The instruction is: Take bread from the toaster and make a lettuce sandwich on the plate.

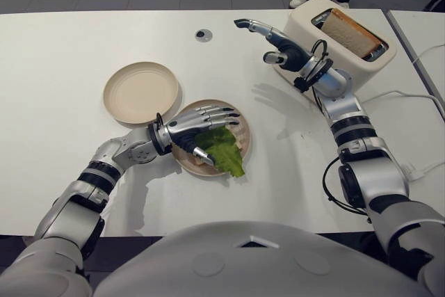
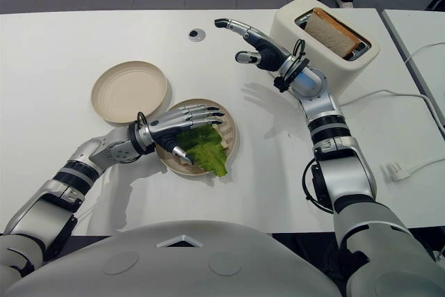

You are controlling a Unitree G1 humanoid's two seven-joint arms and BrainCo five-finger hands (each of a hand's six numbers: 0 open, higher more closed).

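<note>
Toaster (image 1: 306,15) holds a bread slice (image 1: 351,33), and lettuce (image 2: 205,147) lies on the plate (image 2: 232,133) (the right eye view takes in a plug (image 2: 393,170)). The left hand (image 2: 174,126) has straight fingers, perhaps touching the lettuce; the right hand (image 2: 257,50) is splayed.

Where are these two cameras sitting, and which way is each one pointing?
Left eye view: on the robot's head, facing forward and down at the table; both arms show, left hand over the lettuce, right hand beside the toaster.
Right eye view: same head, a little further right, facing the same way; both arms show again.
Shared: one scene, with plate, lettuce, toaster holding bread, and both hands.
</note>
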